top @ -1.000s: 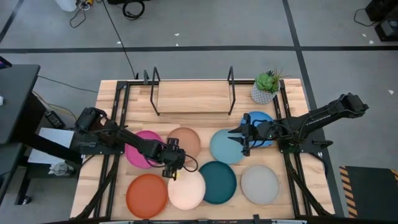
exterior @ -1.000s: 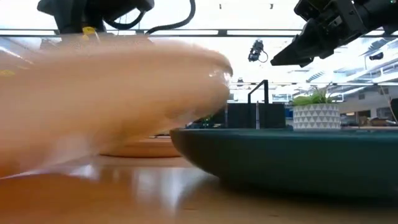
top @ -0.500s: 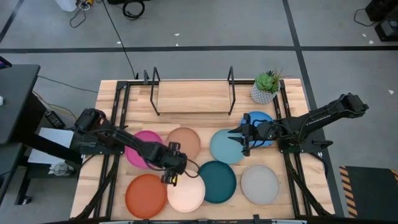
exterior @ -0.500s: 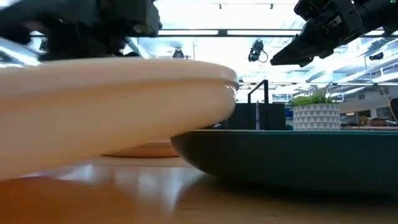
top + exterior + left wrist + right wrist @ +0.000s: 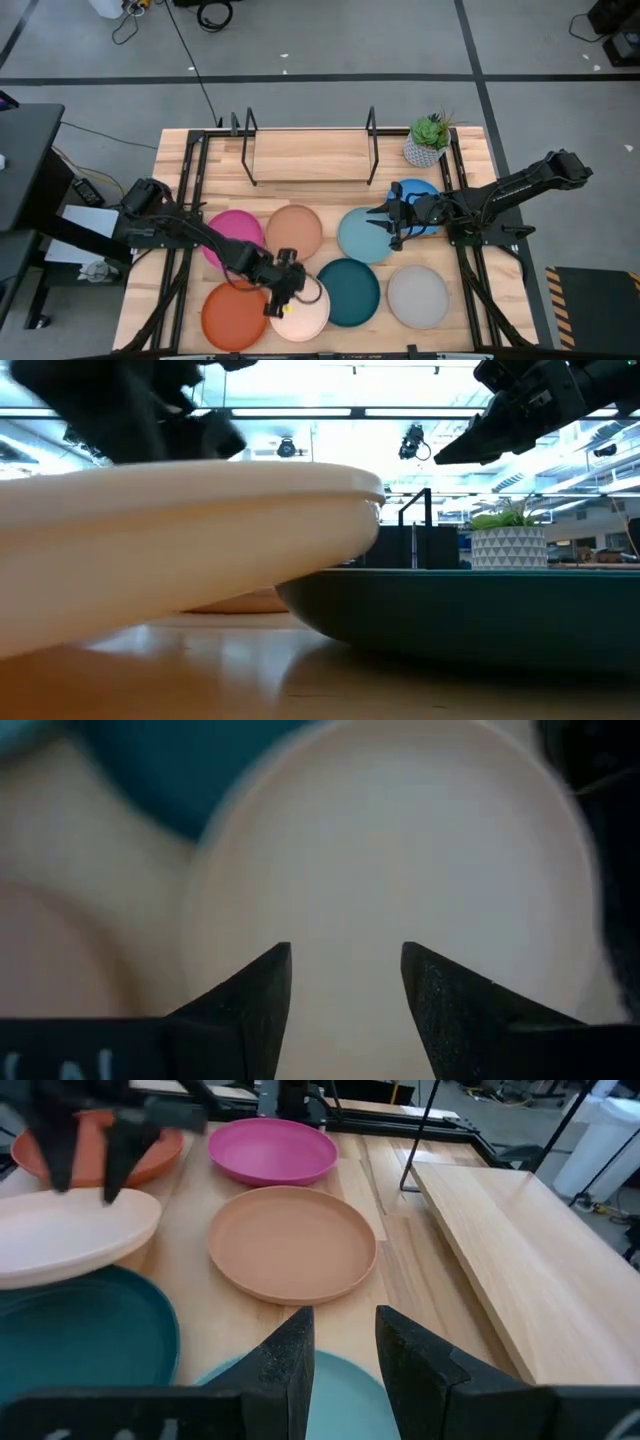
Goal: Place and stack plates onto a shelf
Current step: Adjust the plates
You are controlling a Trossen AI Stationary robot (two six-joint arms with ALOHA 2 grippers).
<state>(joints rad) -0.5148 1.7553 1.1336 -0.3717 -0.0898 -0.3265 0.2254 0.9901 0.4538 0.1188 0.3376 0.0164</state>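
Your left gripper point(image 5: 283, 296) sits low over the cream plate point(image 5: 302, 305), at about seven o'clock from the table's centre, its fingers parted a moderate way with nothing between them; the left wrist view shows the cream surface filling the gap. From the table-level camera the cream plate's rim looks to ride over the edge of the dark teal plate point(image 5: 349, 292) at its three o'clock, so it likely sits tilted rather than flat. That is your main risk: if you close on a tilted rim, the plate may pivot or slide off the teal one and knock the orange plate point(image 5: 235, 312) touching it at nine o'clock. A shallow bite could also let a matte plate slip once lifted. Your right gripper point(image 5: 390, 222) hovers at three o'clock, over the edge of the light blue plate point(image 5: 365, 236) with the blue plate point(image 5: 417, 193) just behind it, its fingers a little apart and holding nothing. The shelf point(image 5: 310, 156) waits bare at twelve o'clock, so any carry must clear the tan plate point(image 5: 295, 228) and the black uprights.
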